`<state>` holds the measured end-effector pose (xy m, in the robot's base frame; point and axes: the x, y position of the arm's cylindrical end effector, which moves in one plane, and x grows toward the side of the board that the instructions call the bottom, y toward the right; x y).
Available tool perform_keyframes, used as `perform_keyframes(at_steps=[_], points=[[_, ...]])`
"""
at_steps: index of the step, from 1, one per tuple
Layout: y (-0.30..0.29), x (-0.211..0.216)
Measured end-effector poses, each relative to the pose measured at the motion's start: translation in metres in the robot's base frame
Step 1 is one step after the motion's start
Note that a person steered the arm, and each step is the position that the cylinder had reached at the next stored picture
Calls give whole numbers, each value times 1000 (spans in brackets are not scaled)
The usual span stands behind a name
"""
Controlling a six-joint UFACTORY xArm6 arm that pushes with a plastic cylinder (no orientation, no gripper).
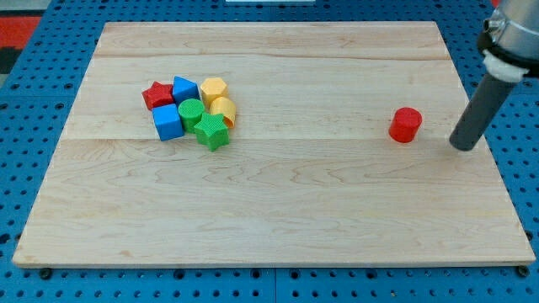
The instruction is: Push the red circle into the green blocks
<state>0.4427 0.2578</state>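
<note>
The red circle (405, 124) stands alone on the wooden board (278, 202), towards the view's right. My tip (462, 146) rests on the board to the right of the red circle and slightly lower, a short gap apart. The green blocks sit far off at the view's left: a green circle (191, 112) and a green star (212, 132), touching each other inside a tight cluster.
Around the green blocks lie a red star (156, 95), a blue block (184, 89), a blue cube (168, 122), a yellow block (213, 88) and another yellow block (224, 108). A blue pegboard (42, 93) surrounds the board.
</note>
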Motion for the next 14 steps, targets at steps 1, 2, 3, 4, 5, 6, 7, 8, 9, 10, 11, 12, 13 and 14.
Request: perform_keyframes(at_steps=[1,2,3,4,5,6,7,8,9,10,11,12,13,14], points=[[-33,-23],[-102,-14],[-161,10],[-208,36],[-232,73],[-301,78],[-360,69],[-376,69],[-330,74],[-255,72],[-299,60],[-350,45],[-358,63],[-365,80]])
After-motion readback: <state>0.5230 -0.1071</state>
